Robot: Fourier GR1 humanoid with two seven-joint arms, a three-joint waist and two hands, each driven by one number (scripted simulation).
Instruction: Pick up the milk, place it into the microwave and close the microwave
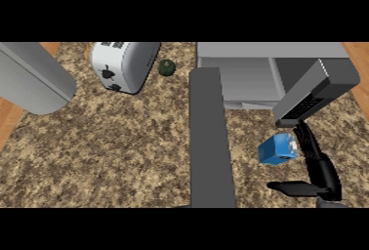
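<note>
Speckled counter is taking up most of the view. The microwave is sitting far right, with its door sticking out open toward the near edge. The toaster is sitting far left. The right hand is hanging near right, fingers straight, thumb spread out leftward, pinching nothing. The milk is standing on the counter just left of those fingers, between door and hand.

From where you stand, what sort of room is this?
Most likely a kitchen: a speckled stone counter carries a toaster, a microwave with its door open, and a blue milk carton.
</note>
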